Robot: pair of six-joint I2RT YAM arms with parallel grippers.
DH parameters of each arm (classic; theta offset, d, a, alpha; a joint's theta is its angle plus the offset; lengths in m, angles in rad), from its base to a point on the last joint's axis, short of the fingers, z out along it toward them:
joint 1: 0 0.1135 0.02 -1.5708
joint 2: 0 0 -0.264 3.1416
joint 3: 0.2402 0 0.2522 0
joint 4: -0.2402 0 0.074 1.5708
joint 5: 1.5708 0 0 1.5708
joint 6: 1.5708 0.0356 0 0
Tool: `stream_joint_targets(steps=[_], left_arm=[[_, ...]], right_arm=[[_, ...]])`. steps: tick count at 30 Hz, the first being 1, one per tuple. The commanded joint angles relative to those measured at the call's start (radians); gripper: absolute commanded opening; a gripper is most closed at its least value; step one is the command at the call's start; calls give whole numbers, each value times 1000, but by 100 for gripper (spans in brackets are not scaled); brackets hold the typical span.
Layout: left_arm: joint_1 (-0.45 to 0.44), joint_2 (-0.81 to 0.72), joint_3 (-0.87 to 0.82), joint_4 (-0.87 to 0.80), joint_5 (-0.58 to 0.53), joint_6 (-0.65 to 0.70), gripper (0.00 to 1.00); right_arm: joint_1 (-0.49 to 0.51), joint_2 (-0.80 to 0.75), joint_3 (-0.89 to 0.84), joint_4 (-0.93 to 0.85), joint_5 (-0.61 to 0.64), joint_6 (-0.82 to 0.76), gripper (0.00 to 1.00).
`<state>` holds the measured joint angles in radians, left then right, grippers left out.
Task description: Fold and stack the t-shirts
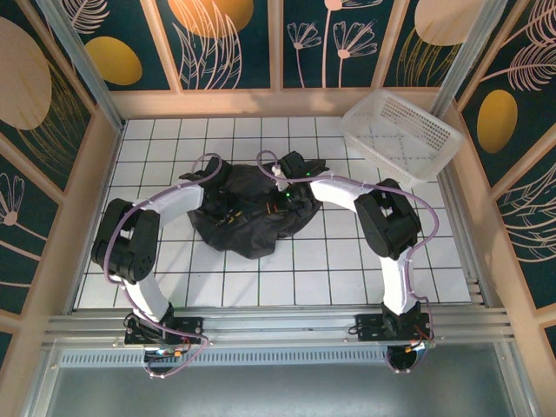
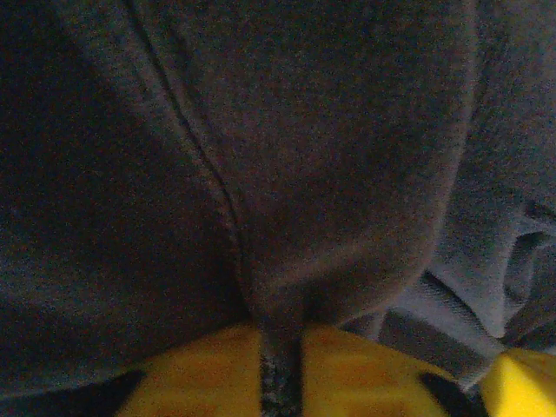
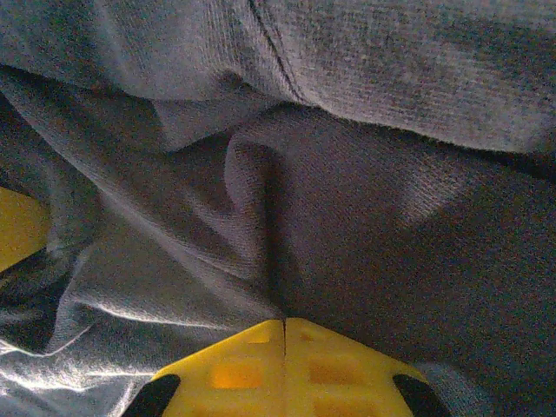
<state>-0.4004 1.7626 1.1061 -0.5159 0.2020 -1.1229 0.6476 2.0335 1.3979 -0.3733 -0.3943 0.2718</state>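
One dark charcoal t-shirt (image 1: 248,221) is being held in a crumpled heap on the white tiled table (image 1: 347,269), near its middle and a little left of centre. The cloth is unfolded and bunched into deep creases. Whether more than one garment is lying in the heap cannot be told.

The heap is being gripped from both sides. On its left, the left gripper (image 2: 280,334) is being pressed into the cloth. Its yellow fingers (image 2: 208,373) are being held almost together, and a narrow ridge of grey fabric is being pinched in the slit between them. A stitched seam is running up from that pinch.

On the heap's right, the right gripper (image 3: 285,323) is likewise being buried in the cloth. Its yellow fingers (image 3: 234,369) are being pressed flat together, and a fold of the t-shirt is being drawn in where the tips meet.

Both white arms are being bent inward over the table from their bases at the near edge.

A white perforated basket (image 1: 400,135) is being seen at the far right corner, well apart from the heap. The table is being enclosed by teal panels painted with leaves and gold ovals.
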Motion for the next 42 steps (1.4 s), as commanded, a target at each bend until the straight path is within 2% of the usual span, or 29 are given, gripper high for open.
stream_joint_targets(steps=[1,2,6,15,20,25,29,34,39,42], left_arm=[[-5,7,28,-19,-14,25,4],[-5,2,35,-28,-27,31,0],[-5,-39,71,-89,-103,53,0],[11,-254,136,-263,-301,48,0],[35,-434,116,-380,-479,4,0],[49,-681,25,-401,-614,-94,0],[51,-827,-81,-288,-628,-141,0],[52,-847,-108,-267,-640,-188,0],[52,-827,-93,-216,-639,-180,0],[58,-808,-77,-192,-627,-153,0]], right_arm=[[-7,-43,-6,-7,-8,12,0],[-8,-46,-9,-7,-6,12,0],[-8,-68,-13,-11,-2,15,0],[-10,-175,0,-40,-9,18,0],[-65,-322,-110,-7,49,95,27],[-218,-403,-240,-10,108,288,32],[-280,-355,-245,-76,83,437,33],[-243,-232,-191,-206,34,523,46],[-192,-164,-206,-136,-15,561,50],[-181,-113,-164,-107,6,563,49]])
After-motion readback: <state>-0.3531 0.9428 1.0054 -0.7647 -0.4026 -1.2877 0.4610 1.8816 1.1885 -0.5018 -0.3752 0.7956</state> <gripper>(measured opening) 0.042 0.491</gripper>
